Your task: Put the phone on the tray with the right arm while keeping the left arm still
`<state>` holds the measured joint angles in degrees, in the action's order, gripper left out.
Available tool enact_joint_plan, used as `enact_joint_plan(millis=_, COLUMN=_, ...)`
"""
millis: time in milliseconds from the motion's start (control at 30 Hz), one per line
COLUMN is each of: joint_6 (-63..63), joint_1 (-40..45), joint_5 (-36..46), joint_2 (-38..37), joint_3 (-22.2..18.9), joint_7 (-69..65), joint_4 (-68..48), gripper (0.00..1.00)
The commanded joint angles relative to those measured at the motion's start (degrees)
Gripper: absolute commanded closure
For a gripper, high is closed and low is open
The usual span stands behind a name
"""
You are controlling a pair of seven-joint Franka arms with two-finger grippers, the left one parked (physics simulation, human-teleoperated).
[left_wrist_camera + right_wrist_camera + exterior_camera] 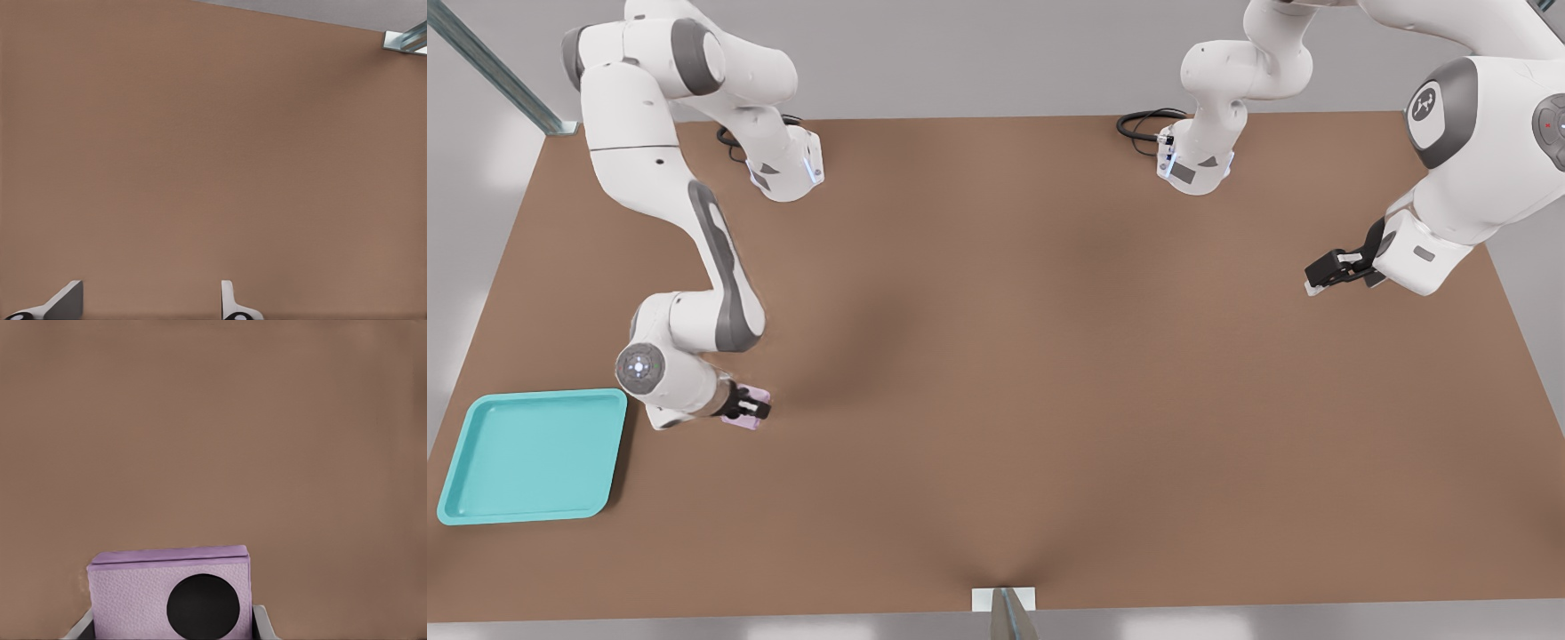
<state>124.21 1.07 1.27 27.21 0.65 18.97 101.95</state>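
So the phone (747,411) is not on the tray (467,507) yet. The tray sits in the lower left of the front view, and nothing lies in it. The phone is held above the brown table (1049,400), just to the right of the tray in that picture, with a strip of bare table between them.

The right arm (720,267) has its gripper (752,409) on the phone. In the right wrist view the two grey fingers (263,623) stand one on each side of the phone (173,593), right against its edges. They look like they are pinching it. The phone is off the table.

My guess is that the grabbing part is done. What is left is to carry the phone over the tray's rim and set it down.

One black round lens (203,607) shows on the phone's face. It is nearly square, so I cannot tell which way its long side runs.
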Motion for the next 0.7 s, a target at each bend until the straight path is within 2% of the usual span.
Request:
enact_joint_plan(millis=0, joint_6=-3.10, joint_1=5.16, joint_5=-1.97, joint_2=-0.14, joint_3=-0.03, joint_7=-28.02, joint_4=-0.34, gripper=0.26)
enact_joint_plan(millis=133, joint_6=-2.57, joint_1=15.97, joint_5=-5.84, joint_2=3.11, joint_3=-0.47, joint_7=-44.98, joint_4=-4.73, gripper=0.26)
enact_joint_plan(millis=233, joint_6=-2.48, joint_1=21.42, joint_5=-5.75, joint_2=11.19, joint_3=-0.65, joint_7=-56.32, joint_4=-14.14, gripper=0.26)
enact_joint_plan(millis=433, joint_6=-2.31, joint_1=25.91, joint_5=-5.67, joint_2=24.99, joint_3=-0.82, joint_7=-69.07, joint_4=-29.17, gripper=0.26)
enact_joint_plan(millis=500, joint_6=-2.22, joint_1=26.52, joint_5=-5.75, joint_2=25.43, joint_3=-0.82, joint_7=-70.21, joint_4=-29.52, gripper=0.14)
enact_joint_plan(millis=533, joint_6=-2.40, joint_1=26.52, joint_5=-5.75, joint_2=25.43, joint_3=-0.82, joint_7=-70.30, joint_4=-29.52, gripper=0.00)
enact_joint_plan(millis=633, joint_6=-2.84, joint_1=26.17, joint_5=-5.23, joint_2=23.33, joint_3=-0.12, joint_7=-69.42, joint_4=-29.52, gripper=0.00)
enact_joint_plan(millis=667, joint_6=-3.62, joint_1=25.56, joint_5=-5.23, joint_2=18.42, joint_3=0.58, joint_7=-68.90, joint_4=-29.17, gripper=0.00)
